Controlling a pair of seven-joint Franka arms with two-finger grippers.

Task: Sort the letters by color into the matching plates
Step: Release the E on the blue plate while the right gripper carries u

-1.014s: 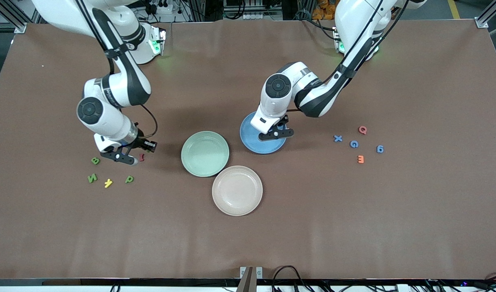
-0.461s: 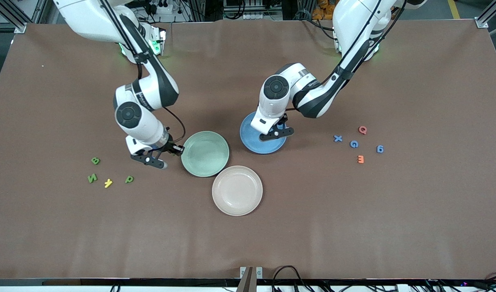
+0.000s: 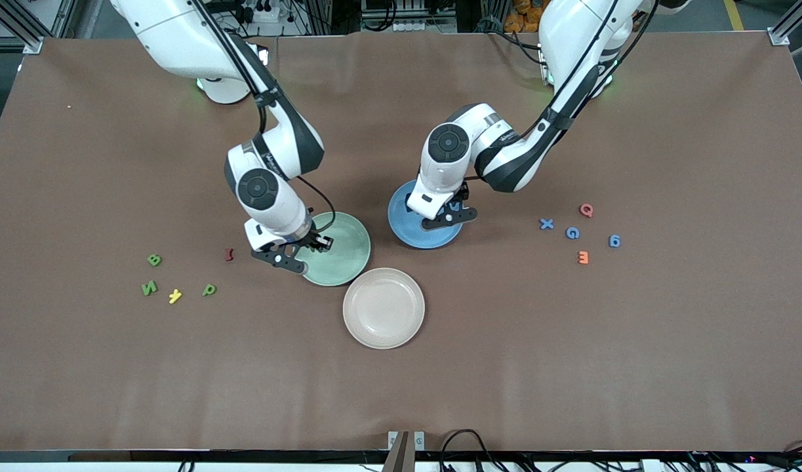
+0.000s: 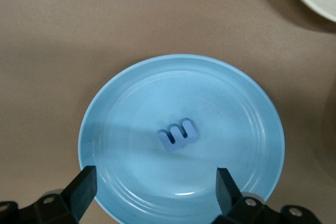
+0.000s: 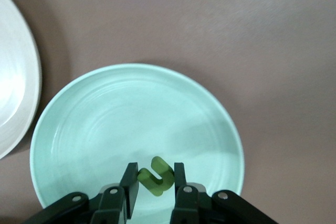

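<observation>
On the brown table [image 3: 571,360], seen from the front camera, three round matte plates cluster at centre: the pale mint green plate [image 3: 341,252], the medium blue plate [image 3: 410,226] at its two o'clock, and a beige plate [image 3: 383,307] at the green one's five o'clock.

The left gripper [image 4: 152,195] hangs over the blue plate with its jaws spread wide and empty; a small flat blue letter [image 4: 179,134] lies loose near that plate's middle. The right gripper [image 5: 153,182] is over the green plate's inner area, jaws pinched on a little curved green letter [image 5: 155,176].

Three green letters [image 3: 153,260] lie toward the right arm's end of the table with a yellow letter [image 3: 175,295] and a red letter [image 3: 229,254]. Three blue letters [image 3: 572,233] lie toward the left arm's end among a pink letter [image 3: 586,210] and an orange letter [image 3: 583,257].

Risks, as I judge them: released from this height, the green letter could bounce or slide off onto the table. With the two grippers close together, their arms could crowd each other, and the mixed clusters invite pinching a wrong-coloured neighbour.
</observation>
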